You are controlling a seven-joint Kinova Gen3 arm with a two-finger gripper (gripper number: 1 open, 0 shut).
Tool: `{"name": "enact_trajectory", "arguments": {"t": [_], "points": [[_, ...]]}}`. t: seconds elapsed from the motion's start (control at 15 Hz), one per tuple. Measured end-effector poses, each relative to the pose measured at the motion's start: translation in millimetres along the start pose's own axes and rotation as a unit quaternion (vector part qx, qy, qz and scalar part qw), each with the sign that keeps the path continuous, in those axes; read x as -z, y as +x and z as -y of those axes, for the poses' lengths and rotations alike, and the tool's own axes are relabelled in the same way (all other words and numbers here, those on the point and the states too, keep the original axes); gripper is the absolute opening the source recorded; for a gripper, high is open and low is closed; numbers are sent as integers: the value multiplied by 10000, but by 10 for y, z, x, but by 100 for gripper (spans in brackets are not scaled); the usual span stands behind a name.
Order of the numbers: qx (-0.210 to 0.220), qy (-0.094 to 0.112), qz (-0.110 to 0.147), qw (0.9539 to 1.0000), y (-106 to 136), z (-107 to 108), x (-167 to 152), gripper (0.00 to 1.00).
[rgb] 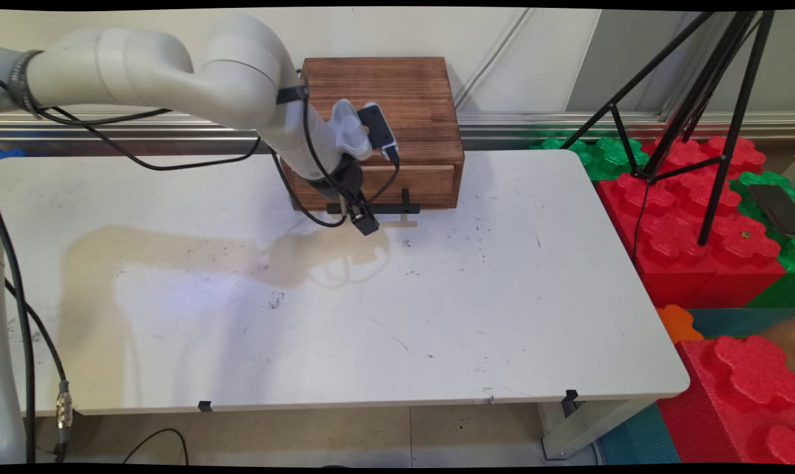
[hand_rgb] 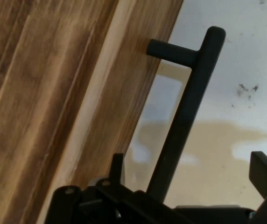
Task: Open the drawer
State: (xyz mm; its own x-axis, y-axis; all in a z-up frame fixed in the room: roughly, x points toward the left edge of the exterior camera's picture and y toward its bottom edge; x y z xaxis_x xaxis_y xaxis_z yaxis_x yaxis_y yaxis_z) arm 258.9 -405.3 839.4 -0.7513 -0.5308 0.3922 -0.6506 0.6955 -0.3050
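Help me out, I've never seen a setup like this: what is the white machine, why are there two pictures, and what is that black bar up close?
The white machine is a robot arm with a black two-finger gripper at its end. The wide picture comes from a fixed camera looking down across a white table. The close-up comes from a camera on the hand itself, looking along the gripper. On the table, at its far edge, stands a brown wooden box with a drawer in front. The black bar is the drawer's handle, standing off the wood on a short post. The gripper is open, one finger on each side of the handle; nothing is held.
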Motion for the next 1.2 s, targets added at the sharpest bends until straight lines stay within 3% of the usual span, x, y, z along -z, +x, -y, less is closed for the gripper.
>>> {"name": "enact_trajectory", "arguments": {"t": [0.53,1.2], "points": [[45,-133,169,9998,14,-9,-347,100],[103,-271,256,9993,5,-146,-391,100]]}}
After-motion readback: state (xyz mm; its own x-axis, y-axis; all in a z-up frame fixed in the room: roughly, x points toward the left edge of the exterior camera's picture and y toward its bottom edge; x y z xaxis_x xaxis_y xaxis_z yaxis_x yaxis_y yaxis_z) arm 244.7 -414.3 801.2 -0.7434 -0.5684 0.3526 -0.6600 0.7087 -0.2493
